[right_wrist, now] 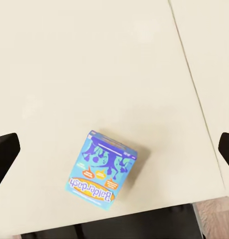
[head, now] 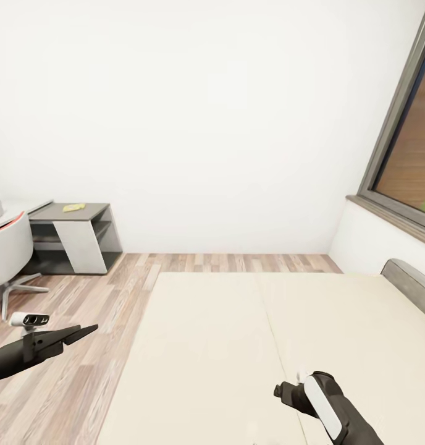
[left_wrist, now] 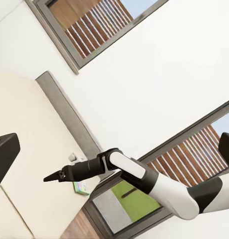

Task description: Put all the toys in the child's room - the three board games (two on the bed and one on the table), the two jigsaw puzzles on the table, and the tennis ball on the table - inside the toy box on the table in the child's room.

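A board game (right_wrist: 104,172), a blue box printed "Balderdash", lies flat on the cream bed (head: 237,346) near its edge. My right gripper (head: 285,393) hovers above it, open, with its fingertips (right_wrist: 4,152) wide apart and nothing between them. A small pale green box (left_wrist: 82,187) lies on the bed by the window, beyond the right arm. My left gripper (head: 83,334) hangs over the wood floor left of the bed, open and empty. The table (head: 76,215) stands at the far left with a small yellow-green thing (head: 73,207) on its dark part. I cannot make out the toy box.
A white and red chair (head: 8,247) stands in front of the desk. The grey headboard (head: 410,278) and a grey-framed window (head: 404,154) are to the right. Wood floor (head: 101,296) runs between desk and bed.
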`<state>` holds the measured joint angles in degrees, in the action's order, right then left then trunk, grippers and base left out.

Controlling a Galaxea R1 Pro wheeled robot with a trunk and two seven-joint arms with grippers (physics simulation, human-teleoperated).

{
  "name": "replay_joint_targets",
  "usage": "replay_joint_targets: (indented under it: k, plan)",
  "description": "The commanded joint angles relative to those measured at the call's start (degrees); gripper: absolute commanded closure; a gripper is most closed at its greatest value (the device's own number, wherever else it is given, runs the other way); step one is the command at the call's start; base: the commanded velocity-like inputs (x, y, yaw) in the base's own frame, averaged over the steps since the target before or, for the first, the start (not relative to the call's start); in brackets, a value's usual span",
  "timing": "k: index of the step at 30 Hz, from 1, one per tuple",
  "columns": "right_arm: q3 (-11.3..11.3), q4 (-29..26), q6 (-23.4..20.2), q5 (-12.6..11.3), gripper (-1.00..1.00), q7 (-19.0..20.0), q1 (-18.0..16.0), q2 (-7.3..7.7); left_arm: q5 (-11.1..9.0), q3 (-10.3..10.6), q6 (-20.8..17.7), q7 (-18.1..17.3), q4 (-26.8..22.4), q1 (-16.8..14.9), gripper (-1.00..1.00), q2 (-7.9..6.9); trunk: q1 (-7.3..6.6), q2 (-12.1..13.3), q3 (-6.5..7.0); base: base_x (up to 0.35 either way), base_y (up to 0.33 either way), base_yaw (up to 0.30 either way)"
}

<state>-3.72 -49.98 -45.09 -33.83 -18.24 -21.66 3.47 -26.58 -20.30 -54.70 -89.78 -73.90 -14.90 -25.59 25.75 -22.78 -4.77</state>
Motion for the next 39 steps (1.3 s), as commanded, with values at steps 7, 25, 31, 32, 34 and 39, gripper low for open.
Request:
replay_joint_targets:
  k: [7, 25, 31, 32, 34, 39]
  plan:
    - [-0.2, 0.0, -0.1, -0.6, -1.00, -0.6, -0.1, -0.12, 0.0, 0.0, -0.6, -0.2, 0.0, 0.0, -1.00, -0.07, 0.04, -0.1, -0.80, 0.000, 0.000, 0.000]
    - [-0.3, 0.0, -0.1, -0.5, -1.00, -0.5, 0.0, -0.12, 0.0, 0.0, -0.6, -0.2, 0.0, 0.0, -1.00, -0.01, 0.04, -0.1, -2.49, 0.000, 0.000, 0.000]
    - [-0.3, 0.0, -0.1, -0.5, -1.00, -0.5, 0.0, 0.03, 0.1, 0.0, -0.6, -0.2, 0.0, 0.0, -1.00, 0.06, 0.04, -0.1, -3.06, 0.000, 0.000, 0.000]
    - [-0.3, 0.0, -0.1, -0.5, -1.00, -0.5, 0.0, 0.07, 0.0, 0.0, -0.6, -0.2, 0.0, 0.0, -1.00, 0.07, 0.04, -0.1, -3.15, 0.000, 0.000, 0.000]
    - [-0.3, 0.0, -0.1, -0.5, -1.00, -0.5, 0.0, 0.09, 0.1, 0.0, -0.6, -0.2, 0.1, 0.0, -1.00, 0.10, 0.04, -0.1, -3.34, 0.000, 0.000, 0.000]
    - [-0.3, -0.1, -0.1, -0.5, -1.00, -0.5, -0.1, -0.05, 0.2, 0.0, -0.6, -0.2, 0.1, 0.0, -1.00, -0.02, 0.04, -0.1, -3.81, 0.000, 0.000, 0.000]
